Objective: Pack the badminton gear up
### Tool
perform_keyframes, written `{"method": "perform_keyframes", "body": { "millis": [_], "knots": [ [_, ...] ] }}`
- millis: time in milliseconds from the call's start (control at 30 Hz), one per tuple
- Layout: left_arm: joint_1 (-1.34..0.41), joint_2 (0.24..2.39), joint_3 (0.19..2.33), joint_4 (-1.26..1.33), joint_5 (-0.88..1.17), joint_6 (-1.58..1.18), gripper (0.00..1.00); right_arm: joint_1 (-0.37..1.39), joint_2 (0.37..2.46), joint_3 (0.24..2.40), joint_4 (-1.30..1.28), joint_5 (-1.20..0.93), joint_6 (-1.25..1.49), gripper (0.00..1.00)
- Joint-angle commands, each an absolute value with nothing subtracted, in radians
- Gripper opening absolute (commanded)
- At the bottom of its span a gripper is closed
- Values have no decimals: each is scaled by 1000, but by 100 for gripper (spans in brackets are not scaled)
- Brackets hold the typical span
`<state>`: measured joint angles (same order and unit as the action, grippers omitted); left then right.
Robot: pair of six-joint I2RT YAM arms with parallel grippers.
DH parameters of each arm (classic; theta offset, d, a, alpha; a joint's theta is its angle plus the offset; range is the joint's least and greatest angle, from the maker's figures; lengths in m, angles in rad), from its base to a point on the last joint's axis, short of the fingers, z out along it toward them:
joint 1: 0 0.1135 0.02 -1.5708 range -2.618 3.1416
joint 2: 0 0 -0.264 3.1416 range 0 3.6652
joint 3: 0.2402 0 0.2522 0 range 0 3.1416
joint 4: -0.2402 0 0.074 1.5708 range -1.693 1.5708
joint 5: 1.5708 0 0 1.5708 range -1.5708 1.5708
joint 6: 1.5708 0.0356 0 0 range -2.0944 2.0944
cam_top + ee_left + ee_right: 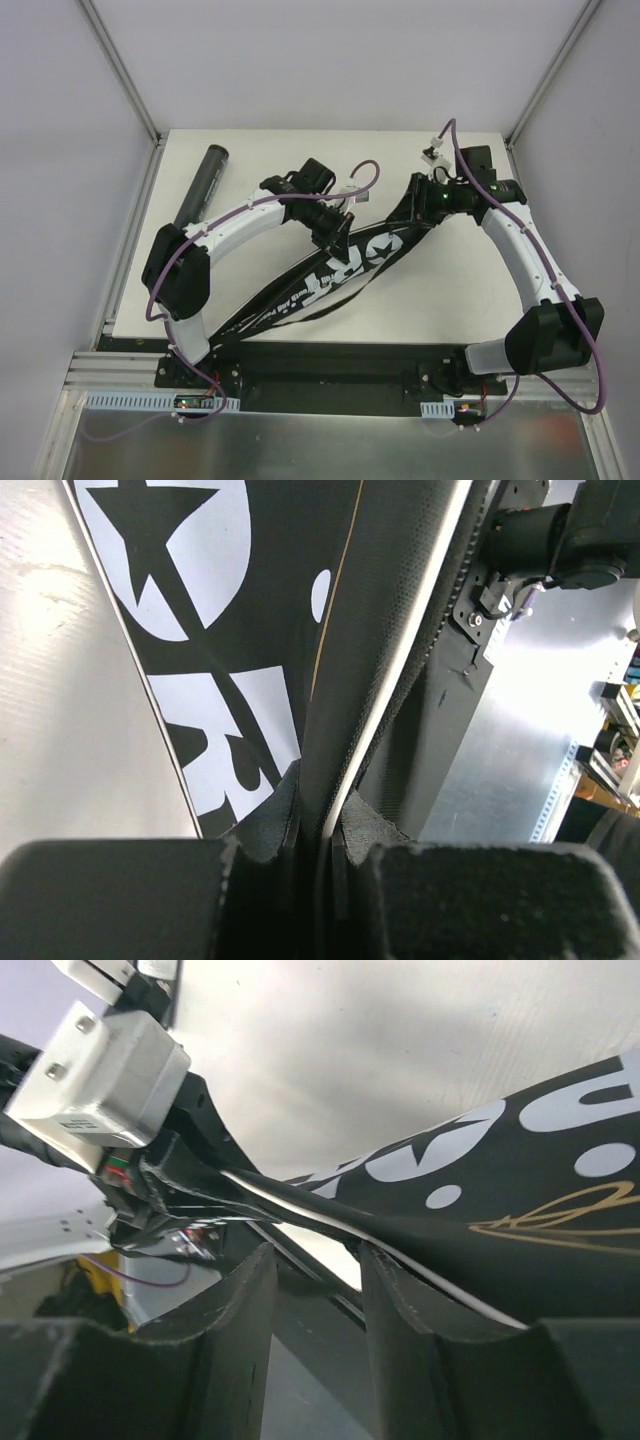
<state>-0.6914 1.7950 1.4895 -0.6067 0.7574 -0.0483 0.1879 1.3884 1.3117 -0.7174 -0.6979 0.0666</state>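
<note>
Black bag (330,285): long, flat, black fabric with white piping at its edge; held at least partly up off the white table (300,150) by the left gripper, on a diagonal from 7 o'clock to 1 o'clock. Long black tube (205,185): lies at 10 o'clock, close to the left table edge, apart from the bag.

Left gripper (335,228): at the bag's mid-length; in the left wrist view its fingers (270,825) are pressed together on a piped fold of the bag. Right gripper (428,200): at the bag's 1 o'clock end; fingers (250,1300) parted with a clear gap; the piped edge runs just past the tips, nothing seen clamped.

Bare table surface shows along the far edge at 12 o'clock and at 3 o'clock.

Markings: large white block letters, "ORT" legible from above; a star in a white disc; gold script, not legible.
</note>
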Motion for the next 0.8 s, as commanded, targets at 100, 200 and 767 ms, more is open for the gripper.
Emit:
{"method": "perform_keyframes", "body": {
  "millis": [100,200,767],
  "knots": [
    [-675,1795,1506,-653,922,-89,0,178,1371,1253,-684,-666,-104,42],
    [-672,1809,1525,-655,936,-103,0,176,1342,1221,-643,-632,-65,44],
    [-673,1851,1595,-657,951,-164,0,270,1250,1137,-545,-339,-61,40]
  ]
}}
